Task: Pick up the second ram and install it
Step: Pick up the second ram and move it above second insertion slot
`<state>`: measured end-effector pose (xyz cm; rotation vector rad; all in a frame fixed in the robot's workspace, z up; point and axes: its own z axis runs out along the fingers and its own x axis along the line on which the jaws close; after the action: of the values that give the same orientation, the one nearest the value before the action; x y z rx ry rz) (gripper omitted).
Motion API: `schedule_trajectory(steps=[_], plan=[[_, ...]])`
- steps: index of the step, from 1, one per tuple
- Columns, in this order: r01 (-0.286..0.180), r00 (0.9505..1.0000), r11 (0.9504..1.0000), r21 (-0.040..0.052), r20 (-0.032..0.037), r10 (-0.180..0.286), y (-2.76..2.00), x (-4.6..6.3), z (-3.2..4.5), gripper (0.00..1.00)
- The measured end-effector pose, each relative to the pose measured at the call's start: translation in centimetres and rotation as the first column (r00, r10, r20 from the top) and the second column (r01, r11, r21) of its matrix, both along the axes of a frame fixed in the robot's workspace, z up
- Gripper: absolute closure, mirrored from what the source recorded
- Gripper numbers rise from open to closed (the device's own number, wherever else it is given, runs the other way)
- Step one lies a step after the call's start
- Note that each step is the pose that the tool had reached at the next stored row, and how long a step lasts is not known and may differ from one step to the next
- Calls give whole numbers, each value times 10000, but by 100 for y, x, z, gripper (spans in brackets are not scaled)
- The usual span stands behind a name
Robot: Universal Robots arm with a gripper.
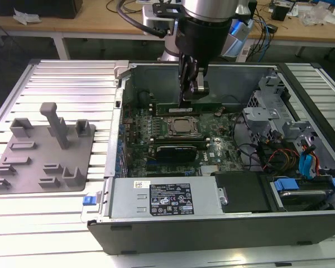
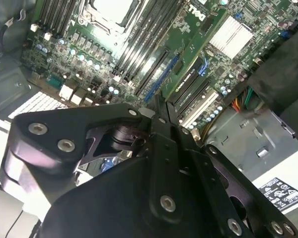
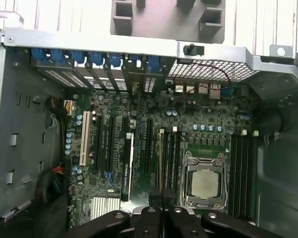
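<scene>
In the hand's (image 1: 190, 99) grip, the second ram (image 1: 170, 105), on edge.

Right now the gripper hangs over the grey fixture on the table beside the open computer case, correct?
No. The gripper hangs inside the open computer case, over the motherboard next to the CPU socket, as the exterior view shows. The grey fixture lies on the table beside the case.

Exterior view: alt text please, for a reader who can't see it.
The arm's gripper reaches down into an open computer case, right at the second ram, a green strip along the slots beyond the CPU socket. A grey fixture block sits at the exterior view's left.
</scene>
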<state>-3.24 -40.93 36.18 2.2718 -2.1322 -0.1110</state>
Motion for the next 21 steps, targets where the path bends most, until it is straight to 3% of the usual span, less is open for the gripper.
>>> schedule_trajectory(steps=[6, 9, 16, 18, 21], plan=[[-15, 10000, 10000, 0, 1, 15, 71, 3, -77, 91], [-18, 10000, 10000, 0, 1, 18, 159, 2, -131, 91], [-18, 10000, 10000, 0, 0, 18, 172, -2, -215, 91], [3, 10000, 10000, 0, 0, -3, 173, -2, -295, 91], [18, 10000, 10000, -1, 0, -18, 173, -2, -345, 91]])
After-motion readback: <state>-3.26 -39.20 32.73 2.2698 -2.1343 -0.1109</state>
